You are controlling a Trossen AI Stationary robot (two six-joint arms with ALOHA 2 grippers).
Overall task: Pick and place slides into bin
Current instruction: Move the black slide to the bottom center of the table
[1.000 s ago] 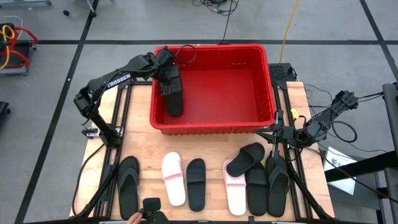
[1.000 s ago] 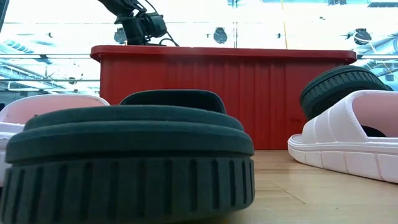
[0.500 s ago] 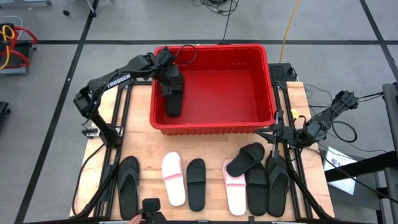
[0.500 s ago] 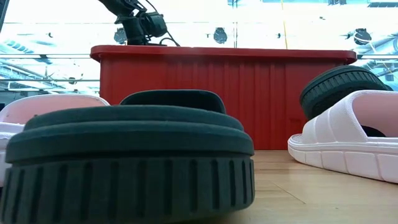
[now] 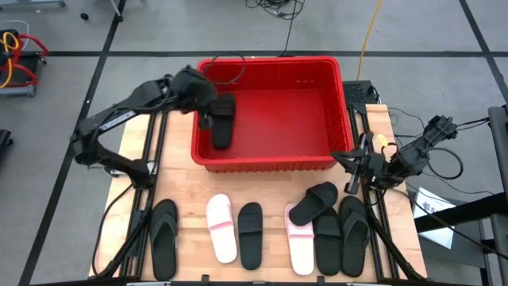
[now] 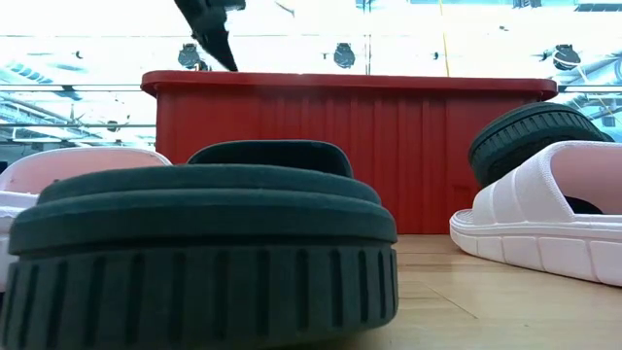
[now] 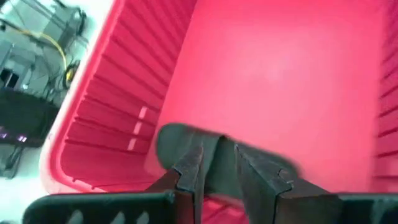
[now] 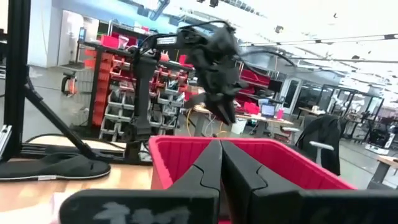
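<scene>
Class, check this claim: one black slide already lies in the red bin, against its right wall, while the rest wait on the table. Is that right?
Not quite. The black slide lies against the left wall of the red bin, as the high view shows. The rest holds: the other slides wait on the table.

Even overhead light, soft shadows; low view's background blown out; left wrist view motion-blurred.

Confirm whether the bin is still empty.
No: one black slide lies inside the red bin, near its left wall.
</scene>
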